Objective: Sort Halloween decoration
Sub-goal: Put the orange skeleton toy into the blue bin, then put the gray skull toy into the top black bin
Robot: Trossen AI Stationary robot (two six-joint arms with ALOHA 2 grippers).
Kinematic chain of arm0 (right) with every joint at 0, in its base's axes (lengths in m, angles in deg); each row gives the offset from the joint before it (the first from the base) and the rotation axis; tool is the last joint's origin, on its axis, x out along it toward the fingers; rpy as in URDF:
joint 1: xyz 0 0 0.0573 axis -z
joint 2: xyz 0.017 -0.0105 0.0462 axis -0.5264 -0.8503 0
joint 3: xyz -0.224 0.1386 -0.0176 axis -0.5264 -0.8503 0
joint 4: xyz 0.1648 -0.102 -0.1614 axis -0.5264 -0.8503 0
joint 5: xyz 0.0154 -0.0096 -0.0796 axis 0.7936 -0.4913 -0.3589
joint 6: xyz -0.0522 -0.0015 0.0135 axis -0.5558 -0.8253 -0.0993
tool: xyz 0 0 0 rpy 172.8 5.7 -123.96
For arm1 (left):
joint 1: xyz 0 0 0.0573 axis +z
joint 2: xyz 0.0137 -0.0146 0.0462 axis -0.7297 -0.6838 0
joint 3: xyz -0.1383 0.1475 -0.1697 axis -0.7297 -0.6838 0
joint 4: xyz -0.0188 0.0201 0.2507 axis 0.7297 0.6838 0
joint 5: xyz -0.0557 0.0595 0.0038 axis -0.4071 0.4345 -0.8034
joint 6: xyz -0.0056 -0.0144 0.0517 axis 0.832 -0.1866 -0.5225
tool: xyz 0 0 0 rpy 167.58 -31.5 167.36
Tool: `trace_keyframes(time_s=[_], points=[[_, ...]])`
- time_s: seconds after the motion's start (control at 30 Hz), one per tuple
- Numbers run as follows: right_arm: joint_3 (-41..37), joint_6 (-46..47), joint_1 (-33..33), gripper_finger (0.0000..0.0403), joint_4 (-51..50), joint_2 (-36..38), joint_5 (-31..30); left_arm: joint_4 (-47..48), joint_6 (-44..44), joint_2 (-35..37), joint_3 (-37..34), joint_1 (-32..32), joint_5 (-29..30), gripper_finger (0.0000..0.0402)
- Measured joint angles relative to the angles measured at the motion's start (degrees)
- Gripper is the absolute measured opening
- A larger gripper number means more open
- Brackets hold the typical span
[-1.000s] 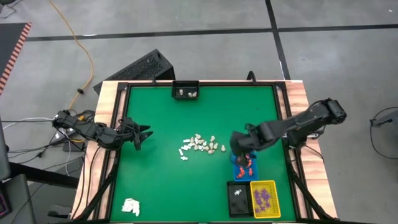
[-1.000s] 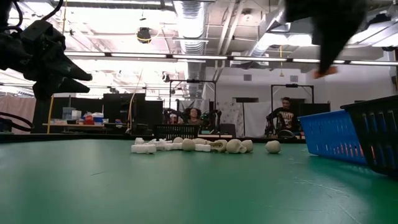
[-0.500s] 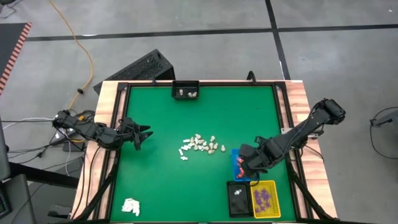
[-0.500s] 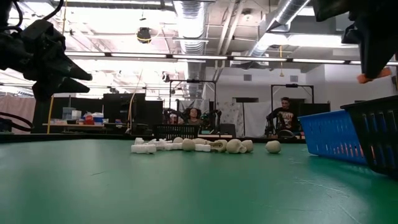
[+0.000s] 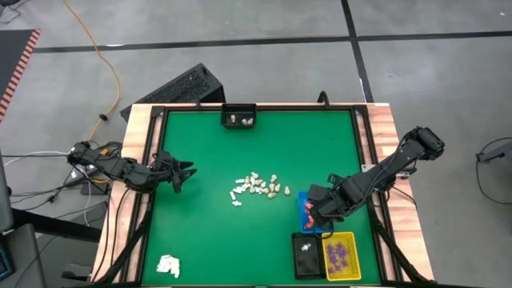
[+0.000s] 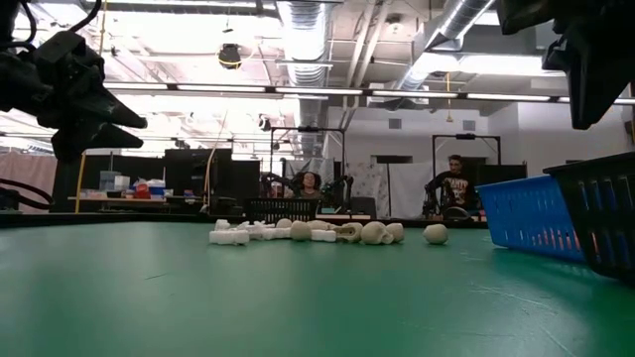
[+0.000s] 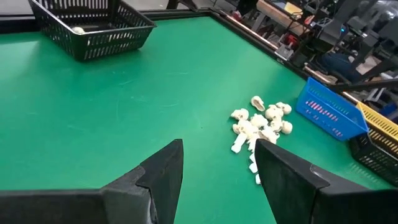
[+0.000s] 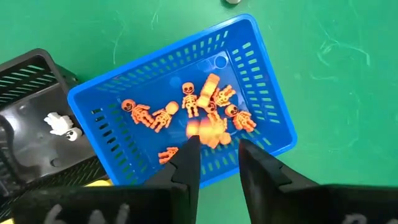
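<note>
Halloween decoration pieces in white and cream (image 5: 258, 187) are lying heaped at mid-table. Left gripper (image 5: 186, 173) is waiting at the left edge, fingers apart and empty. Right gripper (image 8: 216, 163) is hovering over the blue basket (image 8: 261, 81), fingers parted, an orange piece (image 8: 206, 129) dropping among the orange skeletons. Next move: fetching another piece from the heap.

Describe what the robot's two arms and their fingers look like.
Both arms are dark, near-black jointed links. The left gripper ends in two tapered, wedge-shaped black fingers with flat matte faces. The right gripper has the same blunt black fingers. Dark cables trail off the left arm's base.
</note>
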Motion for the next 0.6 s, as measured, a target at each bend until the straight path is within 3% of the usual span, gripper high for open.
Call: trace_keyframes(time_s=[0.27,0.43,0.6], points=[[0.0,-0.2,0.0,0.014,1.1,0.0,0.0,-2.0,-0.1,0.0,0.0,0.0,1.1,0.0189],[0.0,-0.4,0.0,0.0151,2.2,0.0,0.0,-8.6,-9.6,0.2,2.8,0.0,-2.6,0.0189],[0.0,-0.5,0.0,0.0152,3.4,0.0,0.0,-8.3,-16.6,0.2,6.4,0.0,-3.1,0.0189]])
